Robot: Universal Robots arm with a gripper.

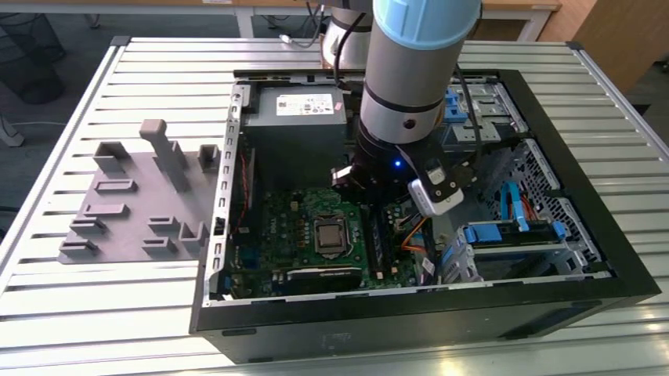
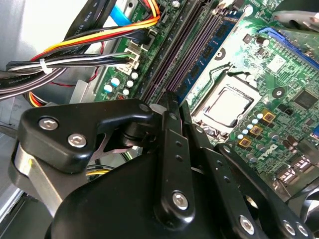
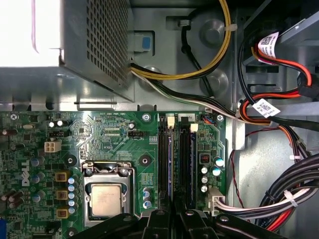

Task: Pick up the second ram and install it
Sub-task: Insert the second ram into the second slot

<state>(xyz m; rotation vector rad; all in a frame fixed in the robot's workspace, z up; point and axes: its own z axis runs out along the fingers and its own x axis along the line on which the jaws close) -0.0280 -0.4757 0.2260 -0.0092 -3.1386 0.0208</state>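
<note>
The second ram (image 3: 170,164) is a thin blue stick standing on edge in a motherboard slot beside the CPU socket (image 3: 105,199). It shows as a blue strip (image 2: 202,69) among the dark slots in the second wrist view. Another blue strip (image 3: 193,164) stands two slots over. My gripper (image 1: 374,205) is low inside the open computer case, directly over these slots. Its black fingers are drawn together, shut, with the tips (image 2: 170,99) down at the slot row and the stick running under them (image 3: 173,211). Whether they pinch the stick is hidden.
The green motherboard (image 1: 298,227) lies inside the black case (image 1: 418,313). A grey power supply (image 1: 298,117) sits behind it. Cable bundles (image 3: 279,114) and drive bays with blue latches (image 1: 512,231) crowd one side. A grey holder tray (image 1: 136,196) stands on the slatted table.
</note>
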